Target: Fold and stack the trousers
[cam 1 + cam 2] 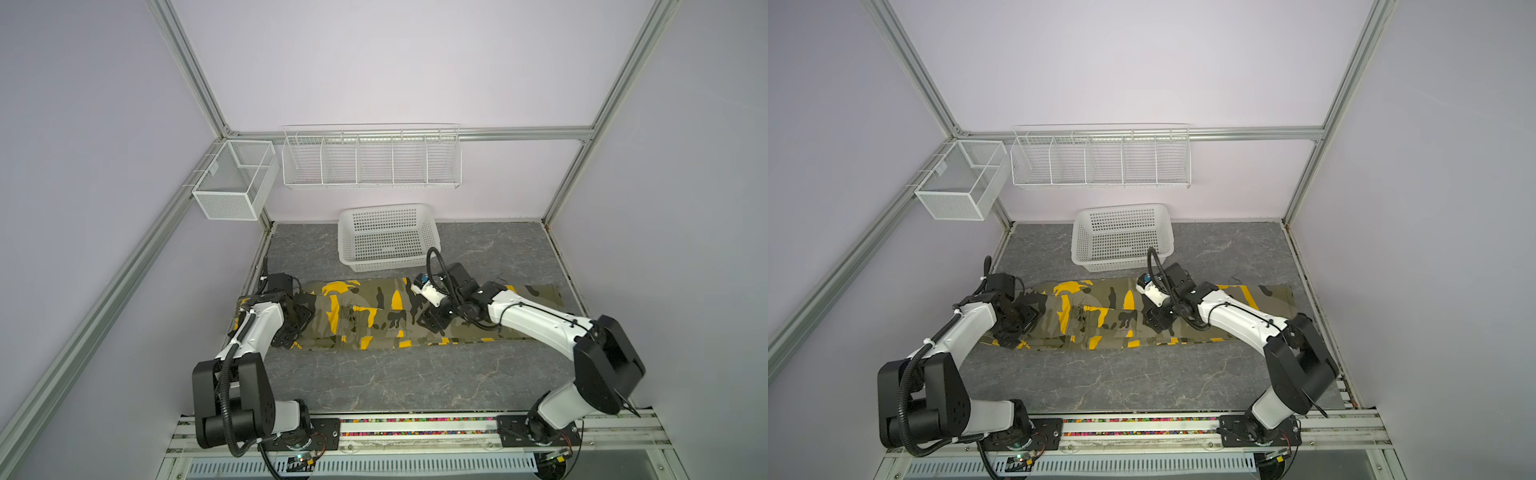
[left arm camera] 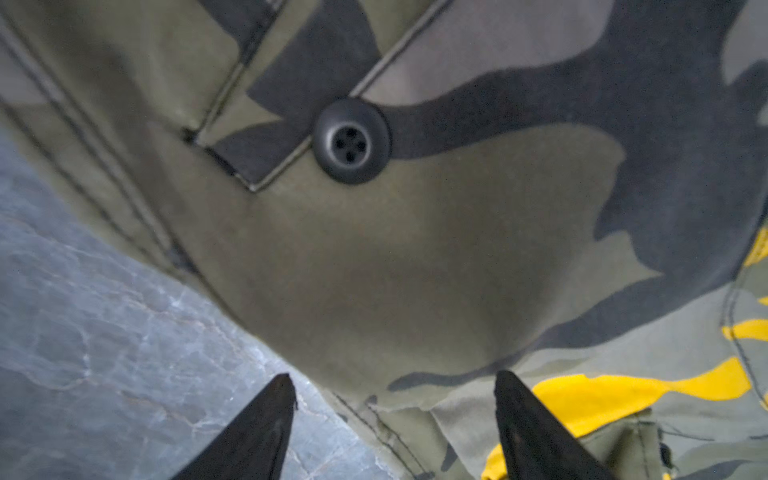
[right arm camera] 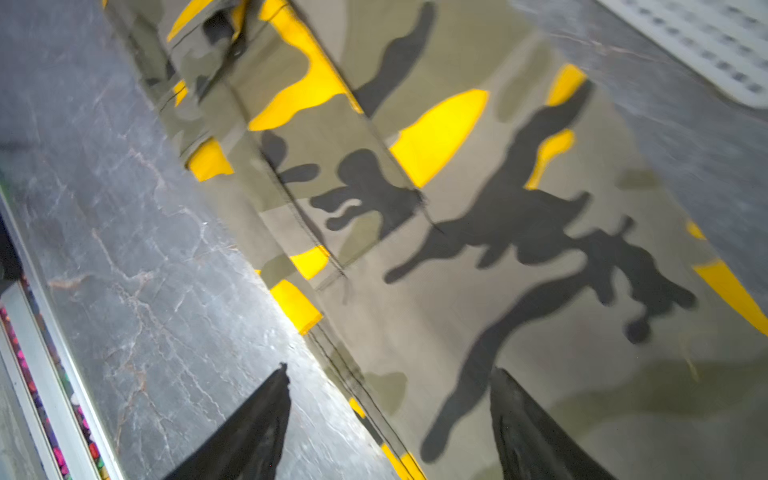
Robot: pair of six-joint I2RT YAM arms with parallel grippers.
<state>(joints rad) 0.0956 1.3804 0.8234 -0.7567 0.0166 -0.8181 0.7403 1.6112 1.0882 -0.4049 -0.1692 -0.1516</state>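
**Top views:** In both top views, the olive, yellow and black camouflage cloth trousers (image 1: 374, 320) lie flat across the grey marbled tabletop (image 1: 374, 382), just before the white plastic lattice basket (image 1: 388, 237). The left gripper (image 1: 296, 328) is over their left end. The right gripper (image 1: 434, 322) is near their middle.

**Left wrist view:** The jaws stand apart, gripping nothing, and straddle the cloth edge near a black four-hole button (image 2: 352, 140).

**Right wrist view:** The jaws stand apart, empty, at the trousers' near edge.

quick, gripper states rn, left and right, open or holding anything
left gripper: open, holding nothing, fingers at the edge of the trousers
right gripper: open, holding nothing
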